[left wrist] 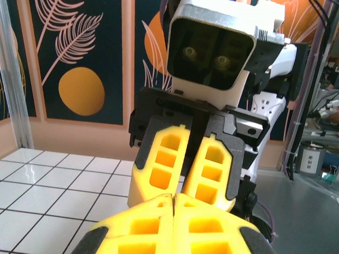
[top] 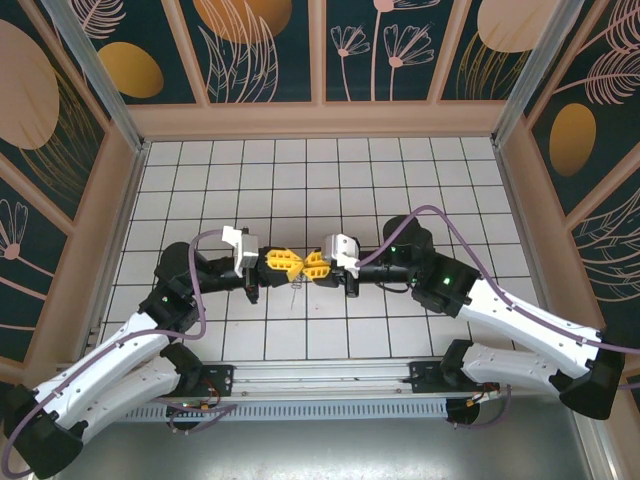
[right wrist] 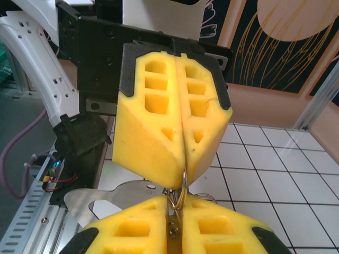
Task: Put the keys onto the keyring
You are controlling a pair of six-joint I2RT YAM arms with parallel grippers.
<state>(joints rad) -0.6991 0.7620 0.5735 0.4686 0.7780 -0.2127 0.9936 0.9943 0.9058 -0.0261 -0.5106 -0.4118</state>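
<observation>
Right wrist view: the keyring (right wrist: 183,186) is a thin pale wire loop hanging upright from the seam of the left gripper (right wrist: 183,159), whose yellow fingers are pressed flat together and pinch its top. The loop's lower end runs into the narrow slit of the right gripper (right wrist: 175,228). Those fingers stand almost together, and I cannot tell whether they grip the wire. Just left of the loop, below the left fingers, shows a flat silvery key (right wrist: 106,200) (its right end is hidden behind a yellow finger). Seen from the top external camera, both grippers meet tip to tip over the middle of the white tiled floor (top: 300,190), the ring a faint thread beneath them. The chunky fingers cover most of the ring. Patterned walls (top: 260,50) enclose the floor.
</observation>
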